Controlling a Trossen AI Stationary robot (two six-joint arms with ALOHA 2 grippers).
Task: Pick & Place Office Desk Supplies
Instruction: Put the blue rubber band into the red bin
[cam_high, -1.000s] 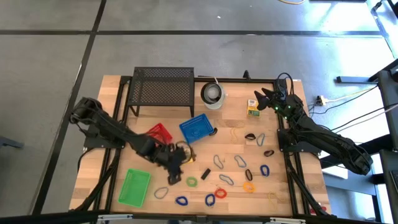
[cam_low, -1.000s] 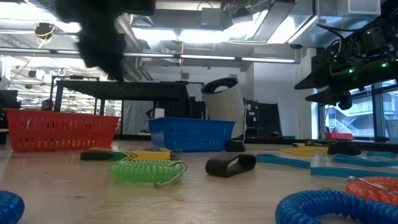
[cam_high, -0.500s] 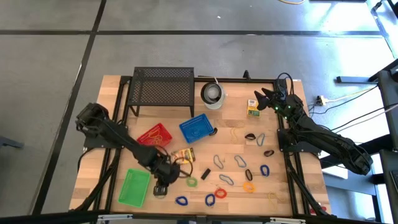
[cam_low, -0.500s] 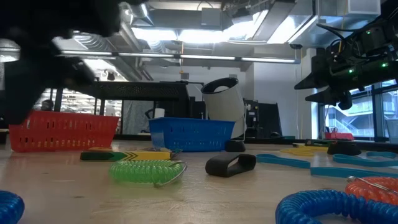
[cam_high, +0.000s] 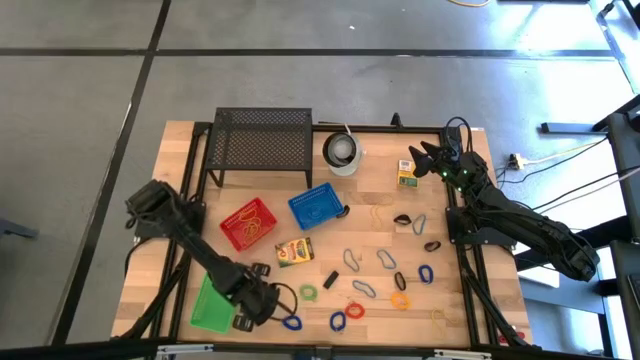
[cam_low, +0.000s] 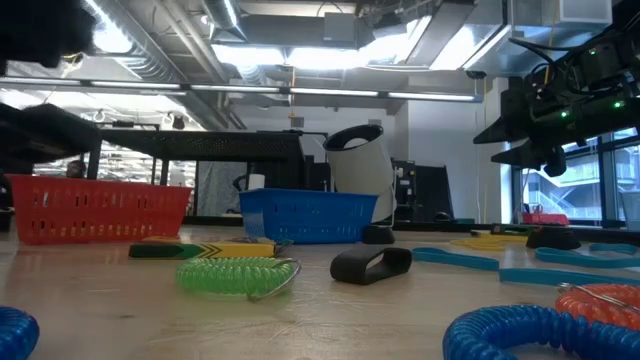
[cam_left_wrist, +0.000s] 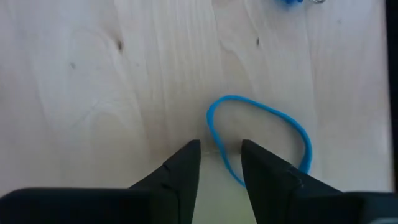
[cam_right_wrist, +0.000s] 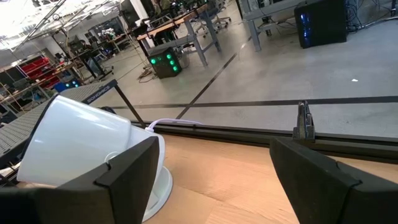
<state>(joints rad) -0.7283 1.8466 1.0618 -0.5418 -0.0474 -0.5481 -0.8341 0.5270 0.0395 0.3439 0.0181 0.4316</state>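
While the left gripper (cam_left_wrist: 221, 152) hangs low over the wooden table (cam_high: 460, 320) at its near edge, just beside the green basket (cam_high: 212, 300), a thin blue loop (cam_left_wrist: 261, 140) lies flat on the wood with one end of its oval passing between the two dark fingertips (cam_left_wrist: 186, 155). The fingers stand narrowly apart, one on each side of the band, and I cannot tell whether they touch it. The loop's long axis runs aslant away from the fingers in the left wrist view. The left arm (cam_high: 185, 230) stretches from its base at the table's left edge diagonally to the near edge. Farther back, the right gripper (cam_high: 425, 160) waits spread wide above the far right corner, near a yellow-and-green box (cam_high: 406, 176) and the white cup (cam_high: 342, 152).
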